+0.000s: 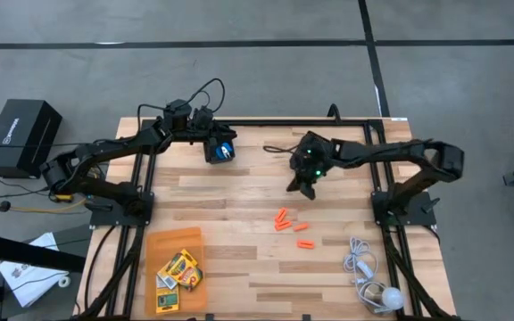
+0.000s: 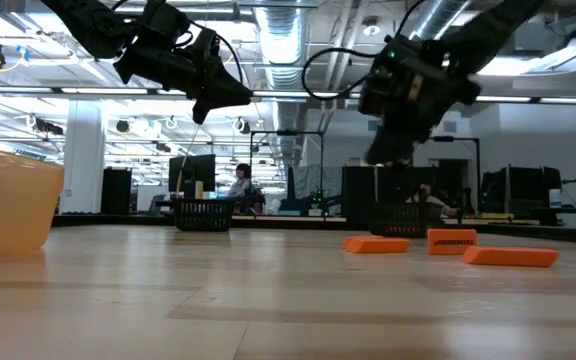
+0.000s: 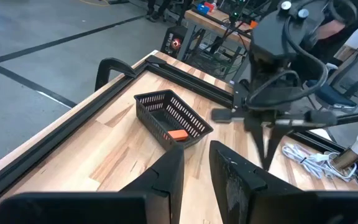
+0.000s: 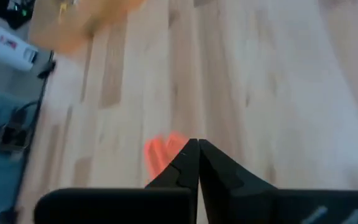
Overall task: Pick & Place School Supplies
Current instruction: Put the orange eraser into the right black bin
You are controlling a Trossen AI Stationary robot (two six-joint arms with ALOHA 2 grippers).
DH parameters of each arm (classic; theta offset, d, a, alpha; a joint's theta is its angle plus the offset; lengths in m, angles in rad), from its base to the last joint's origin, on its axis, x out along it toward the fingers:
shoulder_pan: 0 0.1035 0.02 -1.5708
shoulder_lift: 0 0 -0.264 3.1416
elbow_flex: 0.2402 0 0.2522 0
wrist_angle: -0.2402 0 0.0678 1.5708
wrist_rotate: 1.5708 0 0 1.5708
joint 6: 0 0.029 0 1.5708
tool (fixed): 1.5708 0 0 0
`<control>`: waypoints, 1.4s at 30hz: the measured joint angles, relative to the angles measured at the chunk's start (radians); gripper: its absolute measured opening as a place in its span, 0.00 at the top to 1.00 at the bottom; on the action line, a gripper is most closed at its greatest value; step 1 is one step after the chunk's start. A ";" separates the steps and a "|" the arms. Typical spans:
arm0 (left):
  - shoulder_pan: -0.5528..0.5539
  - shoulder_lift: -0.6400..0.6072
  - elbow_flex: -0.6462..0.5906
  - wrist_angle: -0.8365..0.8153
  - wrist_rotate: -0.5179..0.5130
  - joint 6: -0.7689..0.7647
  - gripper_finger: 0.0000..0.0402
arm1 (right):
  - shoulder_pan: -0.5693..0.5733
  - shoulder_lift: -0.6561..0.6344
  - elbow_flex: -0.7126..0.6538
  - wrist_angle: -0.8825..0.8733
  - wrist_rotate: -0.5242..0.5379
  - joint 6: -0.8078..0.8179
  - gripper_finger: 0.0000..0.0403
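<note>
The left arm reached in from the left edge of the overhead picture, bent at the elbow, and its left claw (image 1: pixel 220 150) hung above the upper middle of the bench (image 1: pixel 239 201) with something blue (image 1: pixel 224 152) showing in a black basket below it; what that blue thing was could not be told. Its fingers (image 3: pixel 166 177) stood a narrow gap apart in the wrist picture, so the claw was partly spread, and it did not grip the blue thing.

The right arm came from the right edge, stretched across the upper part of the frame, and its right claw (image 1: pixel 305 183) pointed down above the bench, clenched tight with the tips meeting (image 4: pixel 197 149) and nothing between them. In the table-height picture it hovered clear of the wood.

Below that claw, near the middle of the overhead frame, lay the stubby orange pieces (image 1: pixel 289 223), flat and block-like, scattered close together on the pale, striped wooden planks. At lower left sat an orange tray (image 1: pixel 163 242) holding the yellow-and-green crayon boxes (image 1: pixel 179 269). A white cord with a round bulb (image 1: pixel 370 278) lay at lower right.

A black mesh bin (image 3: pixel 169 118), rectangular and open-weave, showed in the left wrist picture with one orange piece (image 3: pixel 178 135) inside. A black case (image 1: pixel 20 134) rested on the floor at upper left of the overhead frame.
</note>
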 joint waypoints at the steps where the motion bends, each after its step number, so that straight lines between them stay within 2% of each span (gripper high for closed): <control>1: 0.000 0.000 0.000 0.000 0.000 0.004 0.82 | 0.001 -0.014 0.011 -0.067 -0.003 0.004 0.98; 4: 0.000 0.000 0.000 0.000 0.000 0.032 0.82 | 0.013 -0.054 0.020 -0.228 -0.018 0.007 0.92; 7: 0.000 0.000 0.000 0.000 0.000 0.054 0.82 | 0.033 -0.081 0.022 -0.310 -0.028 0.007 0.82; 14: -0.001 0.000 0.000 0.000 0.001 0.055 0.82 | 0.092 -0.103 0.022 -0.307 0.030 0.018 0.60; 20: -0.002 0.000 0.000 0.000 0.001 0.052 0.82 | 0.177 -0.033 0.023 -0.279 0.042 0.033 0.50; 25: -0.002 0.000 0.000 -0.005 0.005 0.052 0.82 | 0.258 0.009 0.022 -0.244 0.059 0.058 0.47; 31: -0.002 0.000 0.000 -0.013 0.004 0.052 0.82 | 0.338 0.069 0.024 -0.199 0.100 0.072 0.49; 42: -0.002 0.000 0.000 -0.029 0.003 0.051 0.82 | 0.355 0.163 0.023 -0.144 0.092 0.081 0.51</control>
